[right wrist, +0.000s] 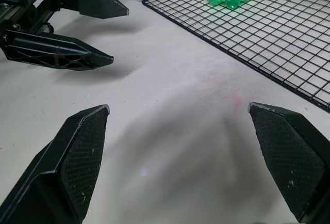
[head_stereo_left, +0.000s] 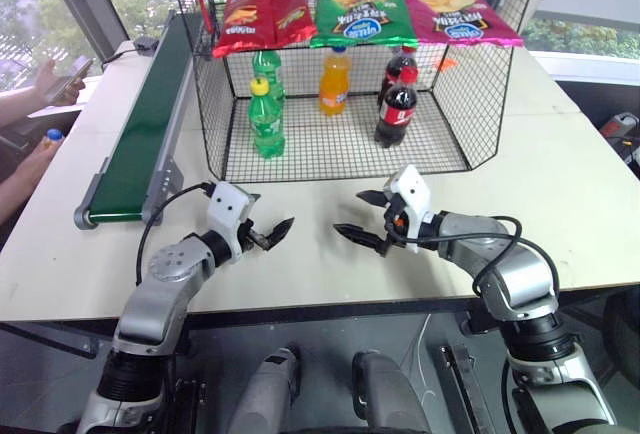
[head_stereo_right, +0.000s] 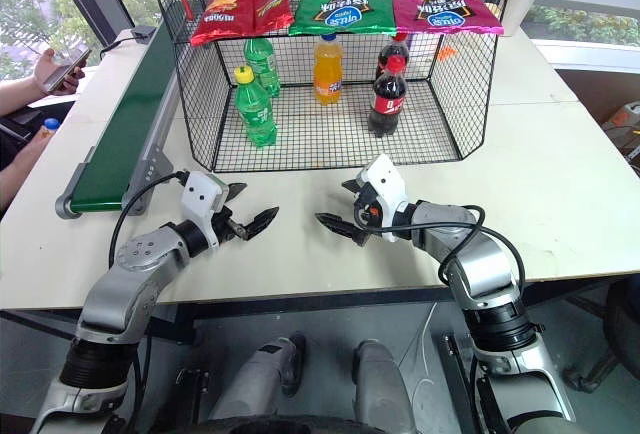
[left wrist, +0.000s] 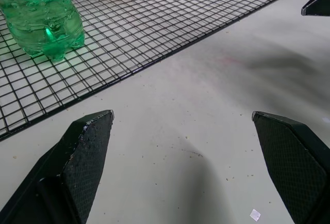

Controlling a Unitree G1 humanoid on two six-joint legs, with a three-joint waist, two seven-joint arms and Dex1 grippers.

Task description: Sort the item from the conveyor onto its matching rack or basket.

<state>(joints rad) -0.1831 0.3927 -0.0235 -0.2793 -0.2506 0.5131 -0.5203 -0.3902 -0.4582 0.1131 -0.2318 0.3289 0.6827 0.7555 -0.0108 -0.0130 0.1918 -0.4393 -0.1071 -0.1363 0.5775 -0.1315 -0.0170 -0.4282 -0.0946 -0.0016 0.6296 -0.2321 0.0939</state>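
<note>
both grippers, left (head_stereo_left: pixel 272 235) and right (head_stereo_left: pixel 361 217), hang spread and empty; orange soda bottle (head_stereo_left: pixel 335 82), smooth and probably weighty, best gripped mid-body.

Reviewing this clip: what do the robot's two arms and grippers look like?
Both arms are silver-grey metal with rounded joint housings and dark bands. Each wrist carries a white boxy block, with a black cable looping from it back along the arm. The left gripper and right gripper each have two black, pointed, wedge-shaped fingers with a fine cross-hatched texture. An orange-red spot marks the right wrist.
</note>
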